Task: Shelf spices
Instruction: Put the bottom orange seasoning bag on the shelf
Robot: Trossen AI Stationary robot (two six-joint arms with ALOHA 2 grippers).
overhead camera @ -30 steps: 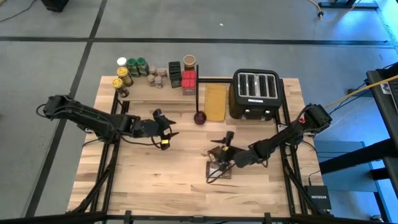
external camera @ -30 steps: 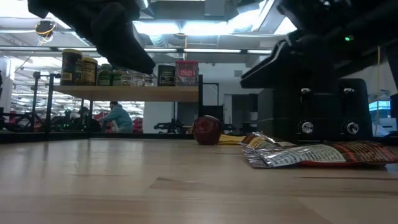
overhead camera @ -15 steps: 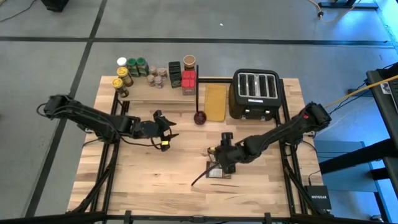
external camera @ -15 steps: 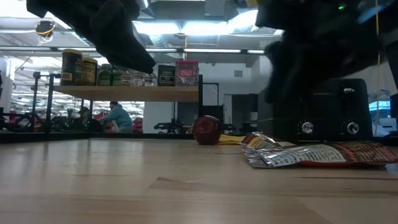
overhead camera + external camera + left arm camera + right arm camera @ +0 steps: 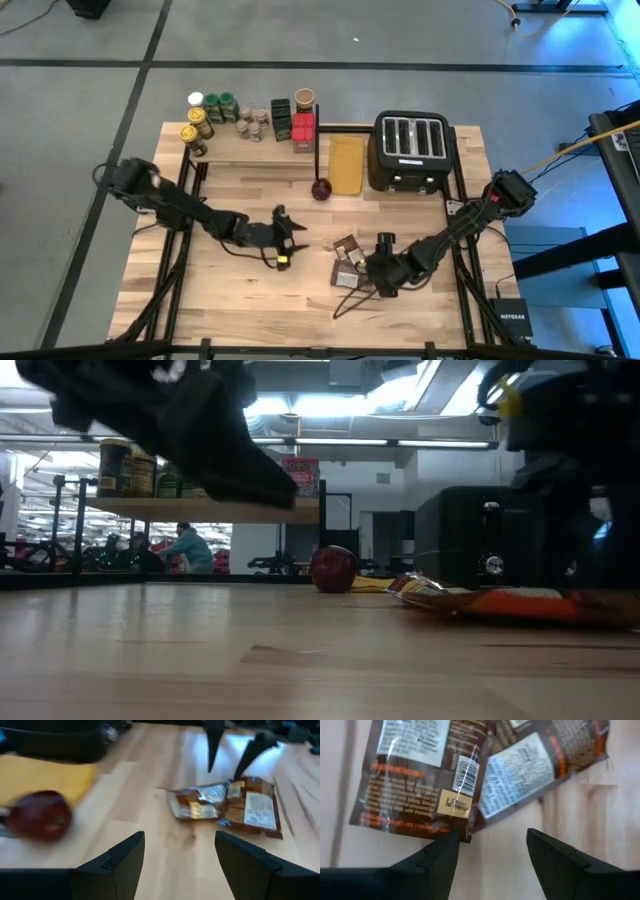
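Two flat brown packets (image 5: 347,262) lie overlapping on the tabletop, also seen in the low view (image 5: 500,600). My right gripper (image 5: 492,845) hangs open just above their right edge, pointing steeply down; one fingertip (image 5: 451,840) is close to a packet corner, and I cannot tell whether it touches. My left gripper (image 5: 180,850) is open and low, left of the packets (image 5: 225,802) and aimed at them. Several spice jars and tins (image 5: 250,120) stand on the raised light-wood shelf (image 5: 240,145) at the back left.
A dark red round knob-like object (image 5: 320,190) sits beside a tan-yellow board (image 5: 347,163). A black toaster (image 5: 413,150) stands at the back right. Bare tabletop (image 5: 220,295) lies near the front edge.
My left gripper has dropped and moved toward the table's right and near edges, closer to the packets. My right gripper has swung toward the near edge and tipped from nearly level to steeply downward over the packets. Both stayed open.
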